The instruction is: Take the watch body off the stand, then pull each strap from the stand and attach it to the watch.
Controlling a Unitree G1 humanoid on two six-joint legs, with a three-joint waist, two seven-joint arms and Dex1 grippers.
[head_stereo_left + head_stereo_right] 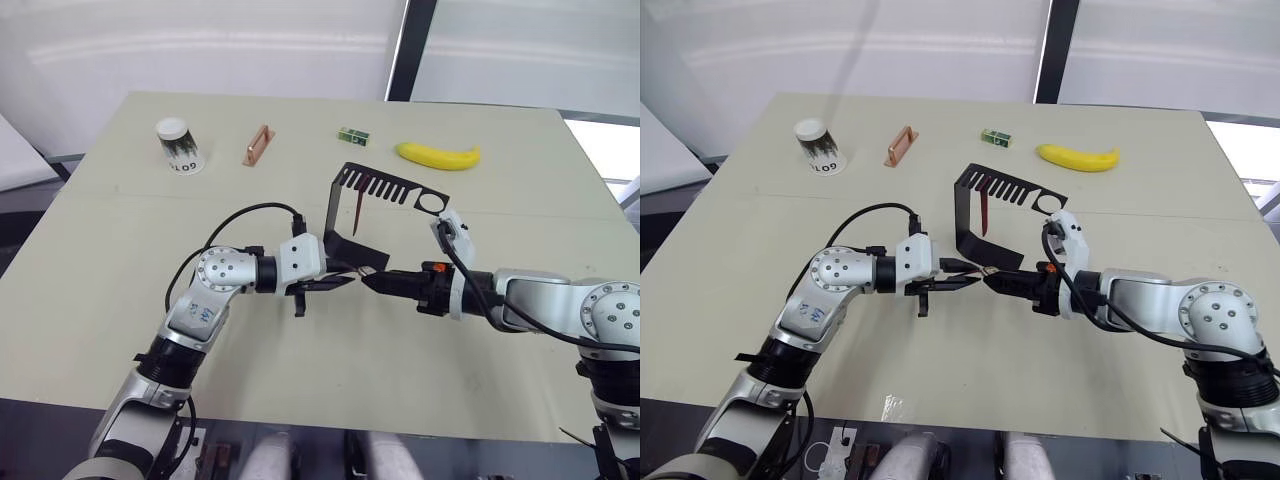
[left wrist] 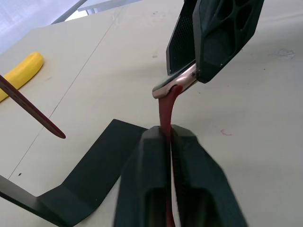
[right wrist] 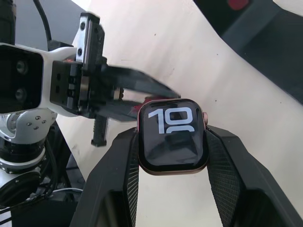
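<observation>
**Mid-table: watch body and one strap meeting between the two grippers**

In the middle of the table (image 1: 120, 330), just in front of the stand (image 1: 345, 215), the two grippers come together tip to tip. The right gripper (image 3: 171, 142) is clamped on the watch body (image 3: 171, 137) — one finger on each side of the case, screen with its light "10" markings facing the wrist camera. The left gripper (image 2: 165, 142) is pinched shut on a dark red strap (image 2: 165, 106), which runs up out of its fingers and curves into the edge of the watch body (image 2: 175, 84); whether it's actually seated in the slot I can't tell.

The stand's flat foot sits on the table right beside the gripper tips, its upright rising behind, and the slotted top arm with the round hole reaching toward the table's right edge. The other strap (image 1: 357, 208) hangs from the comb slots, pointing down and clear of the foot.

Along the far edge of the table, well away from all this: an upturned paper cup (image 1: 179, 146) near the far left corner, then a copper-coloured bar (image 1: 257, 145), a small green box (image 1: 353, 135), and a banana (image 1: 438, 155) toward the right — none of them touching each other.
</observation>
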